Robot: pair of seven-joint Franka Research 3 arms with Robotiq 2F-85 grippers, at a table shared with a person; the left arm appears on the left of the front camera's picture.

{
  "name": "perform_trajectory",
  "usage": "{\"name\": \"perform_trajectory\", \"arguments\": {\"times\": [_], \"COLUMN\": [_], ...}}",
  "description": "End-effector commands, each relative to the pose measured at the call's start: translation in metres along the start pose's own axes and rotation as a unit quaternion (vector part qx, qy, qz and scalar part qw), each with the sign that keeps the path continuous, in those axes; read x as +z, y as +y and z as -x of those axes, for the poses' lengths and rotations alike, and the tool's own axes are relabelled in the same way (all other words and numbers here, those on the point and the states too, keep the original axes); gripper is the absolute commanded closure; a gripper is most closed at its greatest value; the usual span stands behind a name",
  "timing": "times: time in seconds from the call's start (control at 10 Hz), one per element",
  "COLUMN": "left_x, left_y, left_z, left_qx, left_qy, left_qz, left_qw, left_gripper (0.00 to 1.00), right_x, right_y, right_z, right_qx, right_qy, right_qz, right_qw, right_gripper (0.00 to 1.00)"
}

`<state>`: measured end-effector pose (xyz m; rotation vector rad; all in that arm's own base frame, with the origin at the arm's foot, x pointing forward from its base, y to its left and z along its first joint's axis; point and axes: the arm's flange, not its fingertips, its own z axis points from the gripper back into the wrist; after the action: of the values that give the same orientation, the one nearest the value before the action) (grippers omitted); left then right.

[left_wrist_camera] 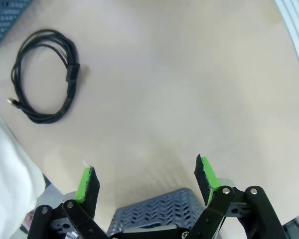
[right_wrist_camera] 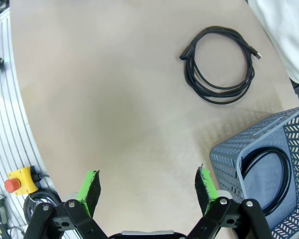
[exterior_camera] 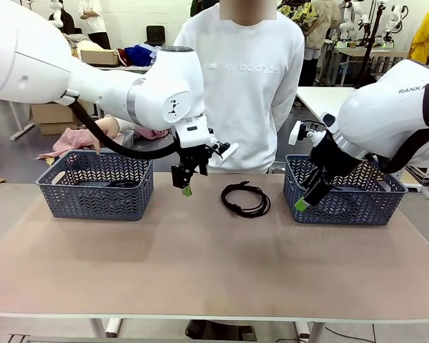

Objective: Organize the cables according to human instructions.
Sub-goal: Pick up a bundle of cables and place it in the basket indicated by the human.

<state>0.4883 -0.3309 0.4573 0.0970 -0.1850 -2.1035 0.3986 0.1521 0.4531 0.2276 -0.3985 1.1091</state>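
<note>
Black cable (exterior_camera: 246, 199) coiled, basket (exterior_camera: 95, 184) cable (exterior_camera: 121, 184) half-hidden — indistinct

Both arms (exterior_camera: 164, 89) are glossy white with thick black hoses, black grippers (exterior_camera: 186, 187) tipped with green pads (left_wrist_camera: 84, 183); right one's got grey lettering above its hose.

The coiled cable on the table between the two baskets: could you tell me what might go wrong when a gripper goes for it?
The cable lies flat and loosely wound, so open fingers may pinch one loop and the coil could unravel. It also sits midway between the left gripper and right gripper, so both arms reaching could collide.
</note>
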Motion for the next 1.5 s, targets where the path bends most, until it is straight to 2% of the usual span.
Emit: {"name": "perform_trajectory", "arguments": {"times": [0.0, 0.1, 0.8, 0.9, 1.1, 1.4], "left_x": [0.005, 0.0, -0.001, -0.008, -0.021, -0.045], "left_y": [0.009, 0.0, 0.006, 0.018, 0.043, 0.084], "left_z": [0.011, 0.0, -0.003, 0.0, -0.001, -0.012], "left_qx": [0.01, 0.0, -0.003, -0.035, -0.118, -0.235], "left_qy": [0.003, 0.0, -0.003, 0.032, 0.066, 0.093], "left_qz": [0.0, 0.0, -0.001, -0.003, -0.018, -0.006], "left_qw": [1.0, 1.0, 1.0, 0.999, 0.991, 0.968], "left_gripper": [0.0, 0.0, 0.0, 0.0, 0.0, 0.0], "right_x": [0.001, 0.001, 0.001, 0.001, 0.001, 0.001], "right_y": [0.0, 0.0, 0.0, 0.0, 0.0, 0.0], "right_z": [0.0, 0.0, 0.0, 0.0, 0.0, 0.0], "right_qx": [-0.002, -0.002, -0.002, -0.002, -0.002, -0.002], "right_qy": [-0.001, -0.001, -0.001, -0.001, -0.001, -0.001], "right_qz": [0.001, 0.001, 0.001, 0.001, 0.001, 0.001], "right_qw": [1.0, 1.0, 1.0, 1.0, 1.0, 1.0], "right_gripper": [0.0, 0.0, 0.0, 0.0, 0.0, 0.0]}}
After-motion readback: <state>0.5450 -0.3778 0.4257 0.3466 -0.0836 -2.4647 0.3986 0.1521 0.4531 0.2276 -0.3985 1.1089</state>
